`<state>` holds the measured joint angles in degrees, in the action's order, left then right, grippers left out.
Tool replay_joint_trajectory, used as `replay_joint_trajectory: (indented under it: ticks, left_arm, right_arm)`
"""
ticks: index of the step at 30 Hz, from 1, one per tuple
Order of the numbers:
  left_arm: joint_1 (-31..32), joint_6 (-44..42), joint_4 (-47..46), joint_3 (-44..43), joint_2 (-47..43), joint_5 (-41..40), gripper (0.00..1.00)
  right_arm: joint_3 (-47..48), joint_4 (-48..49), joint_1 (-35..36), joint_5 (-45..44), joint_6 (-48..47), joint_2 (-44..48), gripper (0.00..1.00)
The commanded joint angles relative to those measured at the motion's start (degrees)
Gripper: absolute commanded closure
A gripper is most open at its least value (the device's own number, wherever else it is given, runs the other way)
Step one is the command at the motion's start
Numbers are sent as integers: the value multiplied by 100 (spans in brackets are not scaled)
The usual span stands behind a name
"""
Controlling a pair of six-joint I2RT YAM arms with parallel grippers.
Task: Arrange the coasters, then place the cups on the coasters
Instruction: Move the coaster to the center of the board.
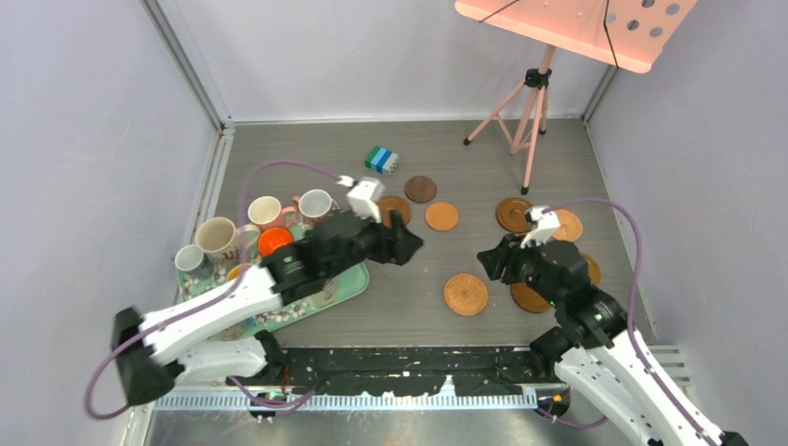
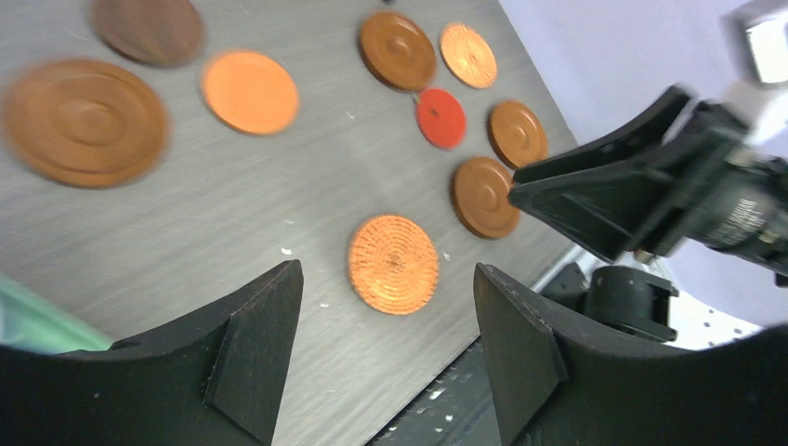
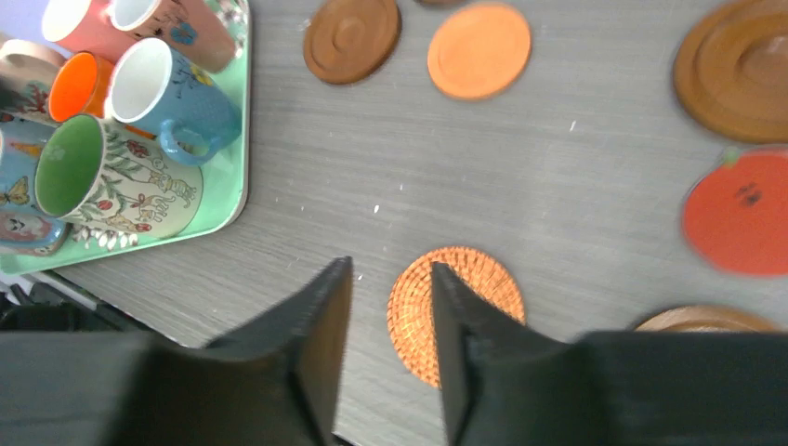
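Observation:
Several coasters lie spread on the grey table: a woven wicker one [image 1: 466, 294] [image 3: 465, 279] [image 2: 393, 264], a dark brown one [image 1: 420, 189], an orange one [image 1: 441, 216] [image 3: 479, 49] and a red one [image 3: 739, 212] [image 2: 439, 118]. Several cups [image 1: 216, 238] [image 3: 70, 165] stand crowded on the mint-green tray [image 1: 348, 279] at the left. My left gripper [image 1: 404, 243] [image 2: 387, 269] hovers open and empty over the table middle, just right of the tray. To the right of the wicker coaster, my right gripper [image 1: 491, 262] [image 3: 391, 267] hangs above its edge with a narrow gap between the jaws, holding nothing.
A blue-green toy block [image 1: 382, 160] sits at the back centre. A pink music stand [image 1: 525, 111] has its legs on the table at the back right. Grey walls close in the left, back and right sides. A perforated rail [image 1: 409, 362] runs along the near edge.

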<state>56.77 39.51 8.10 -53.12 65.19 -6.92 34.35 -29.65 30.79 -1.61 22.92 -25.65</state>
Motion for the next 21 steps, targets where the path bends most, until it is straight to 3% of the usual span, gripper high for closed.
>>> replay_joint_trajectory:
  ticks: [1, 2, 4, 6, 15, 21]
  left_arm:
    - [61, -1102, 1886, -121, -1314, -1882, 29]
    - [62, -1256, 2147, -127, -1639, -2171, 29]
    - [62, -1509, 2565, -82, -2253, -2472, 27]
    - [62, -1629, 2970, 14, -2923, -2738, 24]
    - [62, -1586, 3906, 695, -5114, -3470, 15]
    - [61, -1740, 4036, 619, -5758, -3574, 12]
  right_arm:
    - [-203, 123, 24, 44, 832, -872, 65]
    - [-228, 120, 24, 58, 887, -1017, 76]
    - [-319, 179, 24, 76, 1049, -1440, 88]
    - [-427, 343, 28, 81, 1194, -1841, 94]
    - [-411, 952, 144, 371, 1388, -3585, 95]
    - [-212, 744, 361, -101, 1574, -4400, 95]
